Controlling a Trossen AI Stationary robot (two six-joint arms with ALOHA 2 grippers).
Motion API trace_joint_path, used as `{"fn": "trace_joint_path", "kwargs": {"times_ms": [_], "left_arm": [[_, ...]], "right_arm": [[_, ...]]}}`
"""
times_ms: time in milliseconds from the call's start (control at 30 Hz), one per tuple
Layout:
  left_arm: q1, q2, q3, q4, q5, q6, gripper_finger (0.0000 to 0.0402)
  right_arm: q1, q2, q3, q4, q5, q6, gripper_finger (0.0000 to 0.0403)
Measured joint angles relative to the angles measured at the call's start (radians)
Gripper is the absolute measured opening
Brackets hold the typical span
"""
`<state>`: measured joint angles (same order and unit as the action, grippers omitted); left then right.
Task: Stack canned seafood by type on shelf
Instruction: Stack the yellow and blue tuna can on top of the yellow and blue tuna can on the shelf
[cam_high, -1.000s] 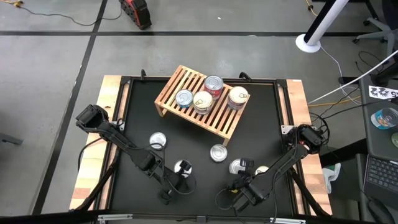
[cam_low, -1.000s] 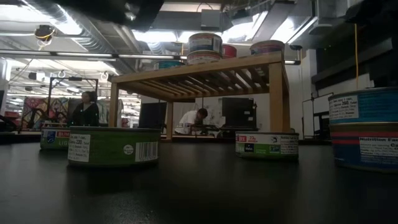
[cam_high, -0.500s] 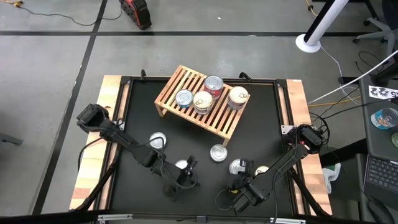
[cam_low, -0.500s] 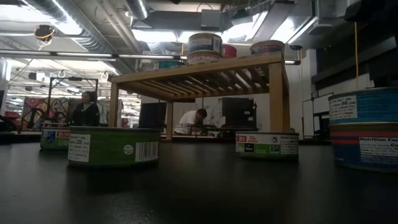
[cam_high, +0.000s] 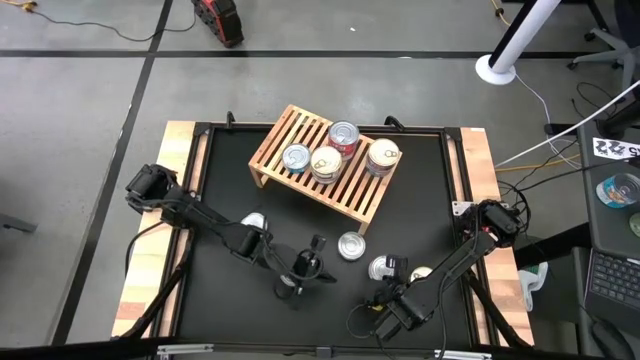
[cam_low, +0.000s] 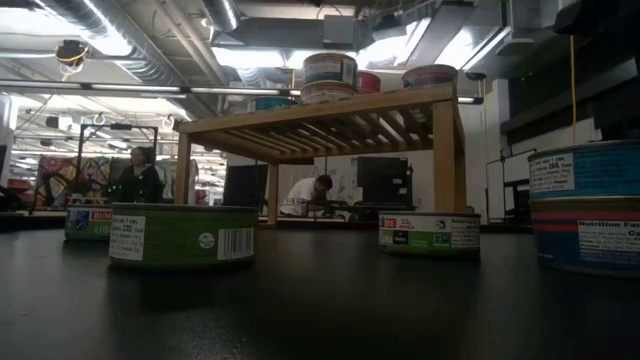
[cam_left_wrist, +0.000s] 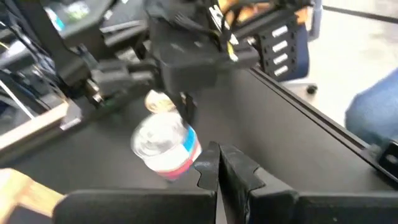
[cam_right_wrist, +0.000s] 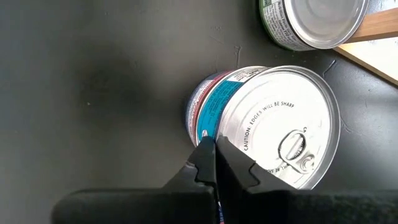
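The tins look stiff, flat and fairly light, with smooth metal lids and glossy paper bands, so I judge they would slip unless pinched across the round side wall, not by the lid.

The shelf (cam_high: 325, 163) stands slantwise near the far edge of the desk (cam_high: 420, 215) and carries 4 piles of cans (cam_high: 343, 137). About 6 more sit loose off the shelf, among them one tin (cam_high: 351, 245) just beyond the middle, a blue-and-red stack of two right of the middle of the near half, and a green-banded can (cam_low: 181, 235) seen low across the top.

The left pincer (cam_high: 316, 247) is fully closed on nothing, hovering near the middle of the near half, just beside the central tin. The right pincer (cam_right_wrist: 214, 163) is also closed and empty, its tips at the side wall of the blue-and-red stack; whether they touch it I cannot tell.

The desk top is matte black with wooden side rails. Beyond lies a grey floor, cables and a lit workroom.
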<state>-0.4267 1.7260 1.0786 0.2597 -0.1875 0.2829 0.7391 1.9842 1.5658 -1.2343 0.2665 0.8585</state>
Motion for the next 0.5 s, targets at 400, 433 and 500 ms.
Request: {"fn": "trace_joint_path", "kwargs": {"times_ms": [400, 433, 500], "left_arm": [[0.015, -0.001, 0.0, 0.044, 0.0, 0.007, 0.0004], [0.015, -0.001, 0.0, 0.045, 0.0, 0.007, 0.0004], [0.015, -0.001, 0.0, 0.044, 0.0, -0.003, 0.0004]], "right_arm": [[-0.01, 0.002, 0.034, 0.0, 0.003, -0.004, 0.0], [-0.016, 0.002, 0.037, -0.003, 0.002, -0.009, 0.0], [-0.027, 0.002, 0.038, 0.004, -0.005, -0.026, 0.0]]}}
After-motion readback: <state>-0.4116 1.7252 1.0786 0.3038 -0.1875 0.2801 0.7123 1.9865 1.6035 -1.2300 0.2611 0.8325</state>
